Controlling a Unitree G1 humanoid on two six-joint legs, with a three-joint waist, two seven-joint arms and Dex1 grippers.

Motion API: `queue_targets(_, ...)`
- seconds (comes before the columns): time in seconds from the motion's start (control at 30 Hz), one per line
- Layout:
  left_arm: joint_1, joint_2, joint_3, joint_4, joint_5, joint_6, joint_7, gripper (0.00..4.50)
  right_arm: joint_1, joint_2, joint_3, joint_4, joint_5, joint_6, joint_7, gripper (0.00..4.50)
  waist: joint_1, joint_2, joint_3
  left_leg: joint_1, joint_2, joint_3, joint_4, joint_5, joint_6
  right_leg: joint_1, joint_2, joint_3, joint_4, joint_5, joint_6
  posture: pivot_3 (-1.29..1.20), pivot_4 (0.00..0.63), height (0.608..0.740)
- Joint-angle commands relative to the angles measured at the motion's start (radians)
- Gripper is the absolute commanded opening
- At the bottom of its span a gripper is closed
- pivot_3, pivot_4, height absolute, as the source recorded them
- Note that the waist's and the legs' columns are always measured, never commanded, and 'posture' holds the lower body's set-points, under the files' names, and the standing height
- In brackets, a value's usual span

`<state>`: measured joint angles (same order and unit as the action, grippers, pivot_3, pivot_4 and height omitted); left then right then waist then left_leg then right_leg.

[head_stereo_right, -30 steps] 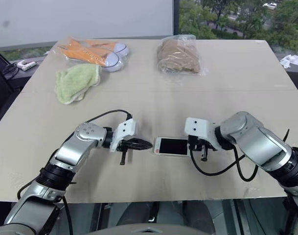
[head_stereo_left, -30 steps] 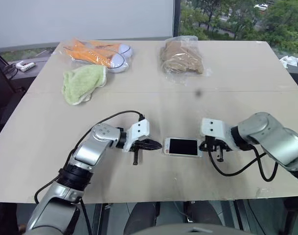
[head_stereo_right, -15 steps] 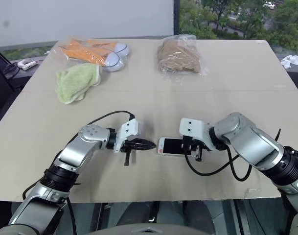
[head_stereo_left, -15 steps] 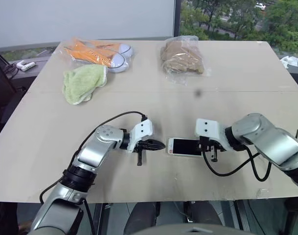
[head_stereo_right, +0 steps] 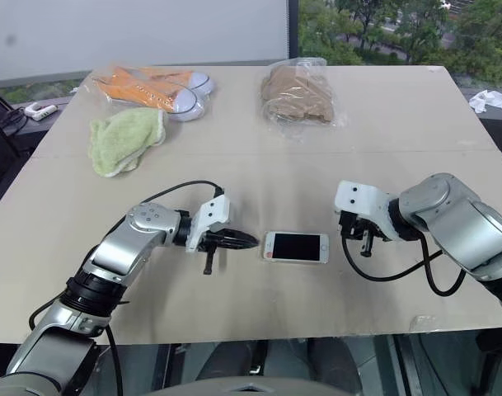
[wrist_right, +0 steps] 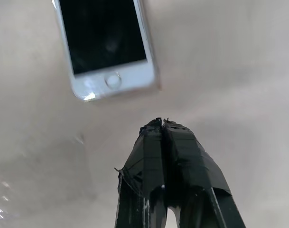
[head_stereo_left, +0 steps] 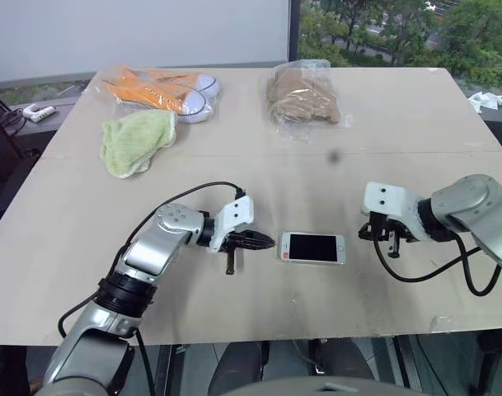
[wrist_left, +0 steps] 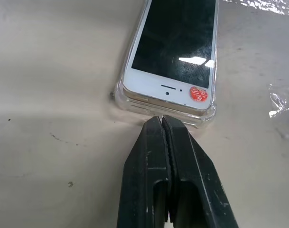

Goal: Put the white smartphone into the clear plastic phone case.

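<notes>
The white smartphone (head_stereo_left: 312, 247) lies flat and screen up near the table's front middle. In the left wrist view it sits inside the clear plastic phone case (wrist_left: 119, 92), whose rim and bumper corners wrap its near end. My left gripper (head_stereo_left: 271, 242) is shut, with its tips (wrist_left: 162, 118) just short of the case's left end. My right gripper (head_stereo_left: 389, 246) is shut and empty. It hangs a short way right of the phone's home-button end (wrist_right: 113, 80) with bare table between.
At the back of the table (head_stereo_left: 399, 124) lie orange-and-white shoes in a bag (head_stereo_left: 164, 89), a green cloth (head_stereo_left: 135, 140) and a brown bundle in a clear bag (head_stereo_left: 304, 95). The table's front edge runs beneath my left arm.
My right gripper has pulled back from the phone's right end, moving right and slightly up. The left gripper stays put, shut at the phone's left end.
</notes>
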<state>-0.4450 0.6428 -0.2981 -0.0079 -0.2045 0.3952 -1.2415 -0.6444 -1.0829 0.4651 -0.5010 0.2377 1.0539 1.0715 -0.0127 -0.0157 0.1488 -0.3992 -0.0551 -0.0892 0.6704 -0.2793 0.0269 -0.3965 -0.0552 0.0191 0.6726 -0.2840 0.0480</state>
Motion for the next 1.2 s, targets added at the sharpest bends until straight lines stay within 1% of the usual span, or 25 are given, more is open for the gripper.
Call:
queue_targets(0.03, -0.023, -0.002, -0.008, -0.007, 0.014, -0.012, 0.002, 0.00, -0.003, -0.008, 0.064, -0.020, -0.046, -0.028, 0.018, 0.07, 0.001, 0.000, 0.000, 0.000, 0.000, 0.000, 0.000, 0.000, 0.000, 0.000, 0.000, 0.000, 0.000, 0.000, 0.000, 0.00, 0.150, 0.740)
queue_targets(0.33, -0.027, -0.030, -0.025, -0.046, 0.010, 0.013, 0.016, 0.00, -0.070, 0.086, 0.159, -0.040, -0.084, 0.003, 0.021, 0.07, 0.001, 0.000, 0.000, 0.000, 0.000, 0.000, 0.000, 0.000, 0.000, 0.000, 0.000, 0.000, 0.000, 0.000, 0.000, 0.00, 0.150, 0.740)
queue_targets(0.63, 0.005, -0.097, -0.021, -0.066, -0.013, 0.024, 0.063, 0.00, -0.150, 0.176, 0.260, -0.052, -0.127, 0.043, 0.018, 0.07, 0.001, 0.000, 0.000, 0.000, 0.000, 0.000, 0.001, 0.000, 0.000, 0.000, 0.000, 0.000, 0.000, 0.000, 0.000, 0.00, 0.150, 0.740)
queue_targets(0.87, 0.022, -0.122, -0.031, -0.083, -0.010, 0.037, 0.074, 0.00, -0.188, 0.255, 0.298, -0.037, -0.138, 0.072, 0.009, 0.07, -0.002, -0.001, -0.001, 0.002, 0.000, 0.000, 0.002, 0.000, 0.000, 0.001, 0.000, 0.000, 0.004, 0.000, 0.000, 0.00, 0.150, 0.740)
queue_targets(1.03, 0.021, -0.125, -0.029, -0.082, -0.008, 0.041, 0.071, 0.00, -0.189, 0.251, 0.292, -0.026, -0.143, 0.075, 0.014, 0.07, -0.003, -0.001, -0.002, 0.004, 0.000, 0.000, 0.002, 0.000, 0.000, 0.001, 0.000, 0.000, 0.005, 0.000, 0.000, 0.00, 0.150, 0.740)
queue_targets(1.2, 0.020, -0.103, -0.007, -0.073, -0.007, 0.031, 0.060, 0.00, -0.156, 0.177, 0.255, -0.027, -0.144, 0.072, 0.021, 0.07, 0.000, -0.001, -0.002, 0.004, 0.000, 0.000, 0.002, 0.000, 0.000, 0.001, 0.000, 0.000, 0.005, 0.000, 0.000, 0.00, 0.150, 0.740)
